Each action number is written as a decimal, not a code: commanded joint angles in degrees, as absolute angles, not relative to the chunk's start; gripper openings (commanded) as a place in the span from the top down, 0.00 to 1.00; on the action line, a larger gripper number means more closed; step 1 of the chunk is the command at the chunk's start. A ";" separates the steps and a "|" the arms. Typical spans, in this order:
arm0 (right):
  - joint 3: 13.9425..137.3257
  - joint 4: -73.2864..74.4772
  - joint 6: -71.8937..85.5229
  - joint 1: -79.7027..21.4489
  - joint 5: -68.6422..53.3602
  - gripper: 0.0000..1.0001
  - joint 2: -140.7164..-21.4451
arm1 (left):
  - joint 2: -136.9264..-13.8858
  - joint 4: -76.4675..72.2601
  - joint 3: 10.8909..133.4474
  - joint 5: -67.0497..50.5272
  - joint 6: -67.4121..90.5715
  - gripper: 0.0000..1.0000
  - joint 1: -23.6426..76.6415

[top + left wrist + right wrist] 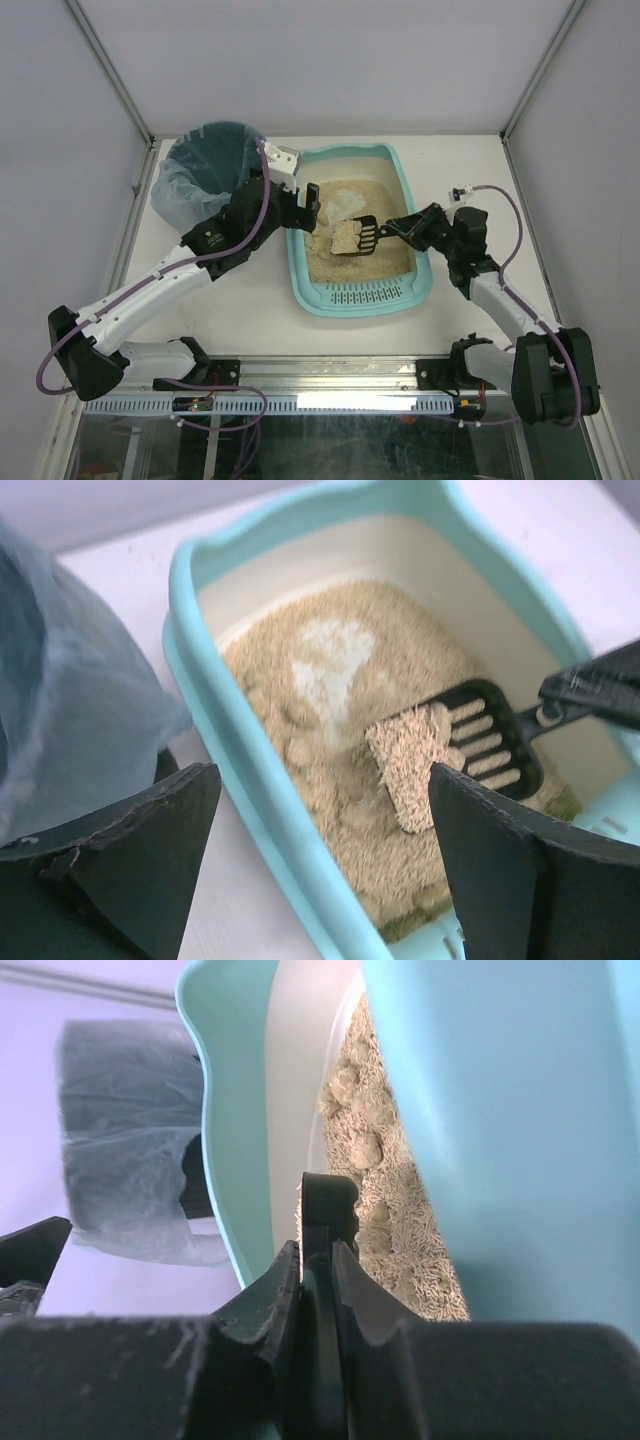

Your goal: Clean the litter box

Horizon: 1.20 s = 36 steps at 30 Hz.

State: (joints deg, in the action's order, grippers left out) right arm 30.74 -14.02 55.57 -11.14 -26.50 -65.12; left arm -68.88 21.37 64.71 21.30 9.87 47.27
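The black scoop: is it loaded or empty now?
Loaded. A beige litter clump lies on the slotted scoop over the litter box.

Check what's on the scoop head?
A pale litter clump sits on the black scoop, covering part of its slots; bare slots show beside it. What lies directly beneath the scoop is hidden.

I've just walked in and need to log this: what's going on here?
The right gripper is shut on the handle of a black slotted scoop, which holds a clump of litter within the litter box. The left gripper hangs open over the box's left rim, beside the bag-lined bin.
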 commanded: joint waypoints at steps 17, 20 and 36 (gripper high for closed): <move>15.67 -46.67 79.26 2.22 -36.58 1.00 -57.95 | -70.70 -1.40 64.52 25.68 -0.54 0.07 46.61; 17.96 -43.19 76.90 0.27 -35.92 1.00 -57.88 | -69.16 -1.96 63.55 26.55 -1.56 0.07 46.52; 19.26 -46.85 77.55 -4.93 -35.84 1.00 -61.76 | -66.91 -3.24 61.62 32.35 -1.41 0.07 45.48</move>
